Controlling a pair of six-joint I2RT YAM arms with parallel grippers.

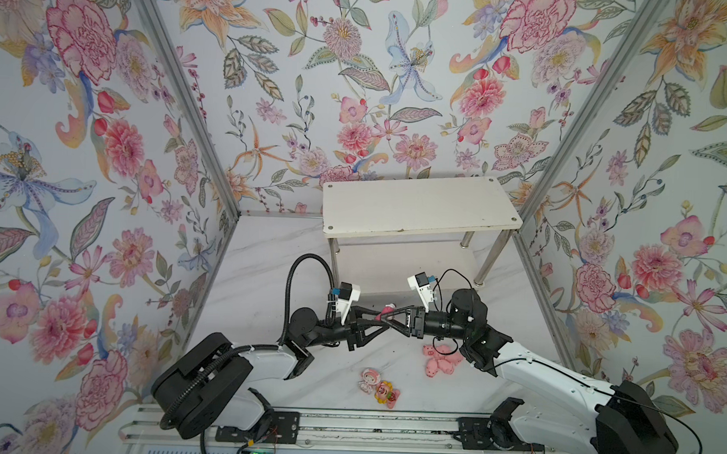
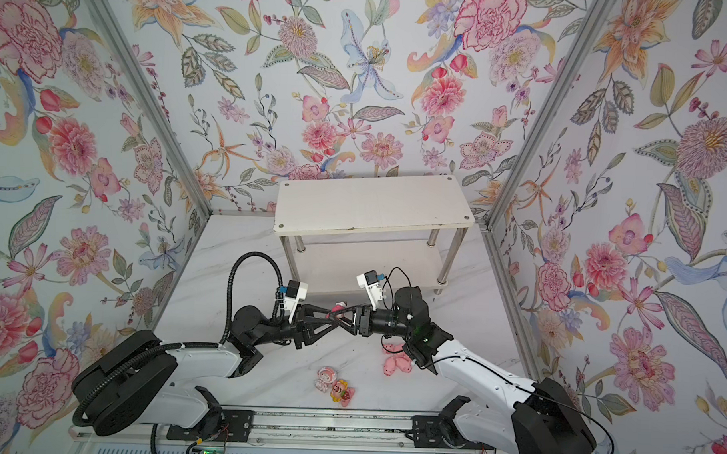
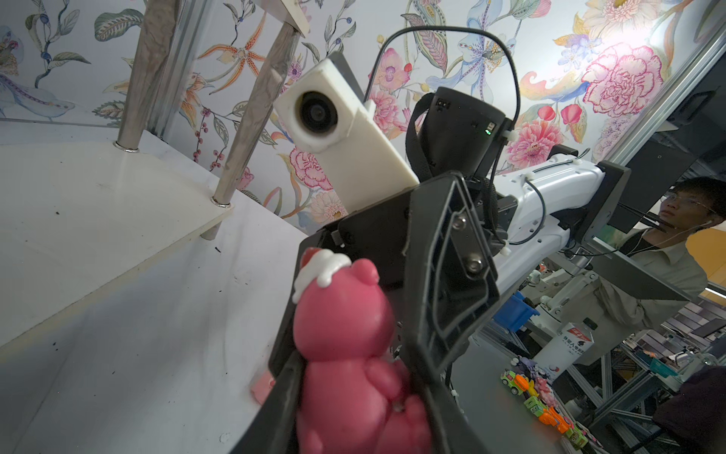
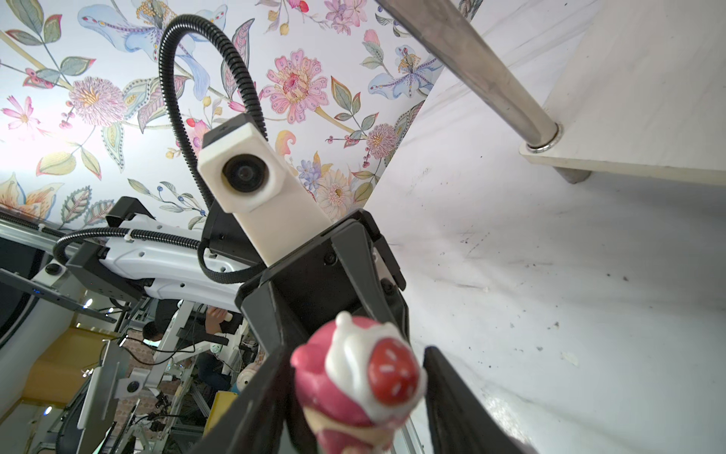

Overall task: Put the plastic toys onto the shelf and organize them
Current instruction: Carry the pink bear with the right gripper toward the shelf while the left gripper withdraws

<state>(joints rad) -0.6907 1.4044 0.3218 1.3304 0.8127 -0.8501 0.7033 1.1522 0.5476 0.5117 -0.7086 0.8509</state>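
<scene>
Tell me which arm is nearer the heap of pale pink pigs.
Right. The right arm overlaps the edge of the pigs in both top views. The left arm lies left of the middle, clearly apart from them.

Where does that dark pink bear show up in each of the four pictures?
Top view: dark pink bear at centre, in front of the shelf.
Top view: the bear, also centre.
Left wrist: the bear close up, back to camera.
Right wrist: the bear close up, strawberry-topped head nearest.
Shared landmark: the shelf's chrome legs.
</scene>
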